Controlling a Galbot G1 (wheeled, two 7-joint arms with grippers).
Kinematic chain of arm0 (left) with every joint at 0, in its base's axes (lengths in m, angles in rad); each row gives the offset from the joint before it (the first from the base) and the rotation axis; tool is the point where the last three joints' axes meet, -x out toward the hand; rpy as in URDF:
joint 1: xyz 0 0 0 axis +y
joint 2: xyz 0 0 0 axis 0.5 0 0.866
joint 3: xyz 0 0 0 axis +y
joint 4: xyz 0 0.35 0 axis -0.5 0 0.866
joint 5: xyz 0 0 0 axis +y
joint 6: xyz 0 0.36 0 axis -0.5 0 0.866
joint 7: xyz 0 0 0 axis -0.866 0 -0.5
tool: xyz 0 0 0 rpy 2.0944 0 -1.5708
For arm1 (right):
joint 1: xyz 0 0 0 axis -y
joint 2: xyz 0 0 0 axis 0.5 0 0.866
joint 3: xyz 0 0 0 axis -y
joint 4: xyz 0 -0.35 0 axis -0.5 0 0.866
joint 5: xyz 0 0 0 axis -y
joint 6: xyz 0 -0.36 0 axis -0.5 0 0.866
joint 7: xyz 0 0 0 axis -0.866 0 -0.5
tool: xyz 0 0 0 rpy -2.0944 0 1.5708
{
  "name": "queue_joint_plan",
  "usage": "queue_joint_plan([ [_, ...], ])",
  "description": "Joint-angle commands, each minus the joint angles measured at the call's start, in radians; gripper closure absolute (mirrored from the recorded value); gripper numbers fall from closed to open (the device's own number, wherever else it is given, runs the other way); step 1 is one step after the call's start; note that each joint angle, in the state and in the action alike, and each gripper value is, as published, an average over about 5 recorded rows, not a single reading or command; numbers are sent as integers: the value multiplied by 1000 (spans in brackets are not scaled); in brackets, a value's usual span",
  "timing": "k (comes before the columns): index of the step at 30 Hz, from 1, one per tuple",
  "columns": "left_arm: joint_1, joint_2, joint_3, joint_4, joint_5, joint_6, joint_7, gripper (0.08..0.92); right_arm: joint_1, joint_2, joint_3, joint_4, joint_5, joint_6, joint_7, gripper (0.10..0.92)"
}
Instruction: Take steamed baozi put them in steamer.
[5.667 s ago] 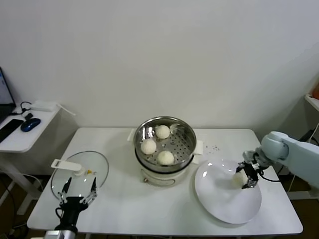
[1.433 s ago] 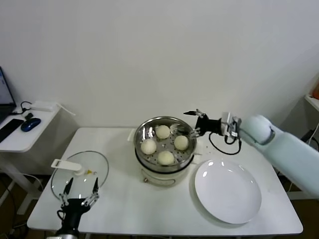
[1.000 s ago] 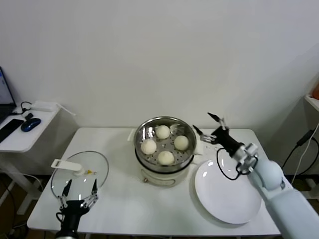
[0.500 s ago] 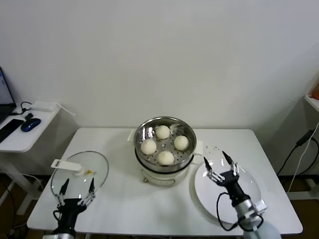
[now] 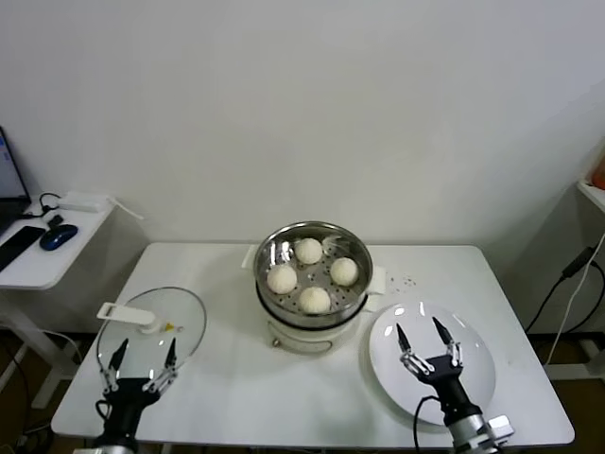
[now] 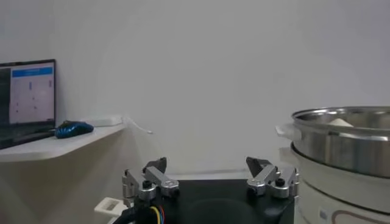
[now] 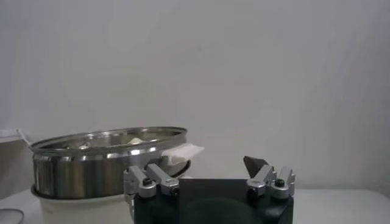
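Several cream-white baozi, one at the near side (image 5: 315,299), lie in the shiny steel steamer (image 5: 354,248) on its white cooker base, at the middle back of the table. The steamer also shows in the left wrist view (image 6: 341,143) and the right wrist view (image 7: 103,159). My right gripper (image 5: 426,344) is open and empty, at the front right over the white plate (image 5: 473,397). My left gripper (image 5: 140,364) is open and empty, at the front left by the glass lid (image 5: 184,317).
The glass lid with a white handle (image 5: 126,313) lies at the table's front left. A side desk (image 5: 38,260) with a mouse and a laptop stands to the left. A wall is close behind the table.
My right gripper set the last baozi in the steamer, opened, and drew back from the steamer down to the front right over the plate. The left arm has barely moved.
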Motion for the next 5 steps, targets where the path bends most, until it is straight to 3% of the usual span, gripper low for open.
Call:
queue_joint_plan([
  [1,-4,-2,-6,3,-28,1,29,177,-26,19,11,7,2,6,10,203],
  [5,1,-4,-9,7,-34,-5,30,177,-19,15,8,8,1,1,9,203],
])
